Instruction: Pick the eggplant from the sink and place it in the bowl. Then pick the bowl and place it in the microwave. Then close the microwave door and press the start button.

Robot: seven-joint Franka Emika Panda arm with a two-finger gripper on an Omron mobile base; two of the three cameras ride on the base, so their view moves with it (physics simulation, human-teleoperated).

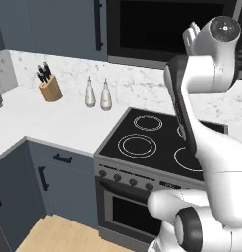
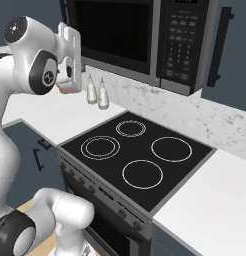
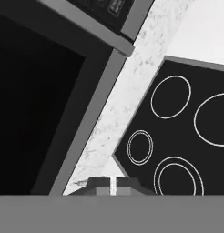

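Observation:
The microwave (image 2: 145,40) hangs above the stove, and its wide dark-glass door (image 2: 115,35) looks closed. Its keypad panel (image 2: 181,45) is at the right end. My gripper (image 3: 113,185) is raised in front of the door's left part (image 3: 36,113), near its lower edge, with the fingertips pressed together and nothing between them. In the right base view the hand (image 2: 71,55) sits at the microwave's left end. The eggplant, the sink and the bowl are out of view.
A black cooktop (image 2: 140,160) with several ring burners lies below, above an oven with knobs (image 1: 125,179). Two white bottles (image 1: 97,94) and a knife block (image 1: 50,88) stand on the white counter (image 1: 59,123) to the left. Dark cabinets (image 1: 59,24) flank the microwave.

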